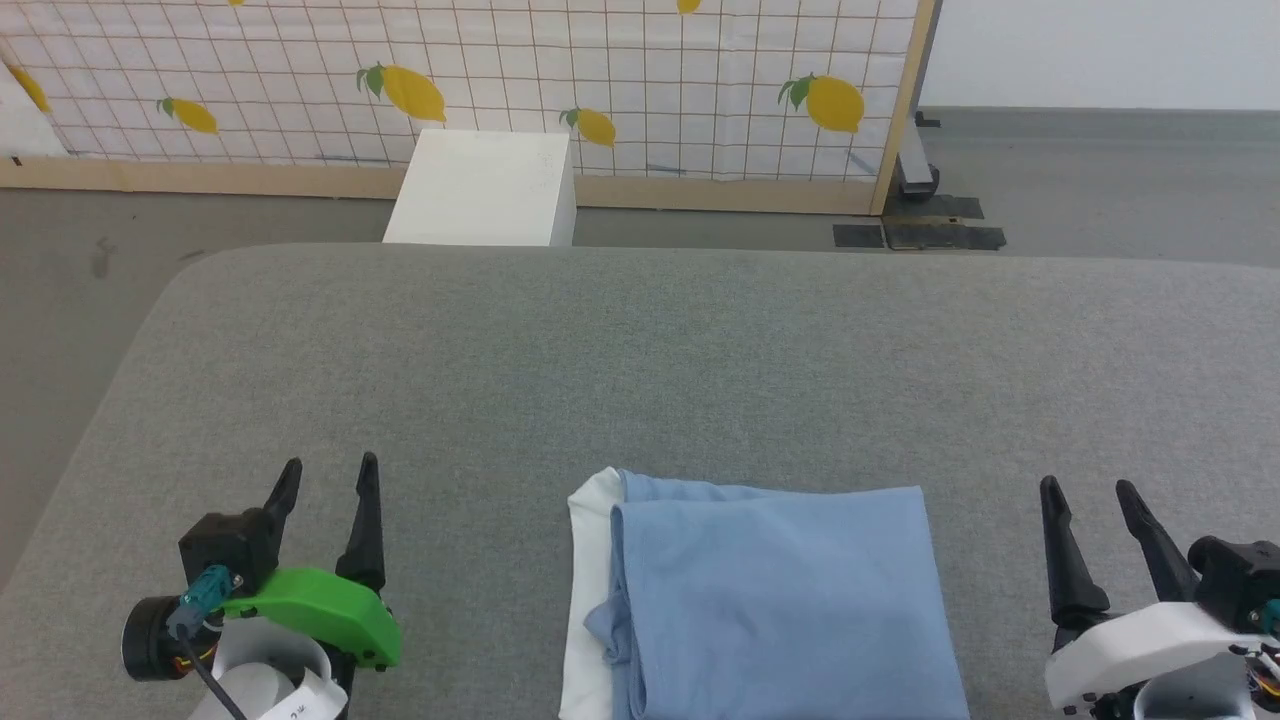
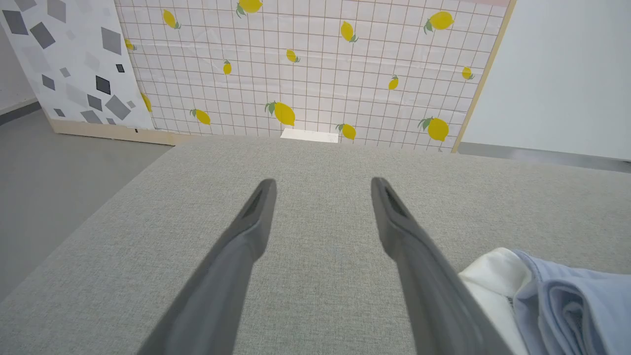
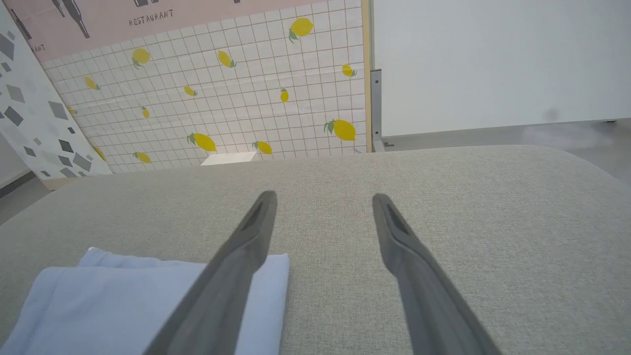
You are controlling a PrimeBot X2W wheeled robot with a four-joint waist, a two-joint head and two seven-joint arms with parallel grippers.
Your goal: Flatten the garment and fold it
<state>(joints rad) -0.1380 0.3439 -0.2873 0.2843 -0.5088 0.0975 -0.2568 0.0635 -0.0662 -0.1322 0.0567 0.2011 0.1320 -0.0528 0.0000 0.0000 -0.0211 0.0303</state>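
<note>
The garment [image 1: 770,600] is a light-blue knit shirt lying folded into a compact rectangle at the front middle of the grey table [image 1: 640,360], with a white band along its left edge. My left gripper [image 1: 328,475] stands open to the left of it, apart from it, nothing between its fingers. On the garment's right, my right gripper [image 1: 1090,488] is open too and holds nothing. In the left wrist view the garment [image 2: 567,305] lies at the lower right, beside my left gripper [image 2: 323,183]. The right wrist view has the garment [image 3: 123,305] at the lower left, partly behind one finger of my right gripper [image 3: 324,197].
A white box [image 1: 485,188] stands on the floor beyond the table's far edge, in front of a lemon-patterned screen [image 1: 600,80]. Grey floor lies to the left and behind. The table's left corner is rounded.
</note>
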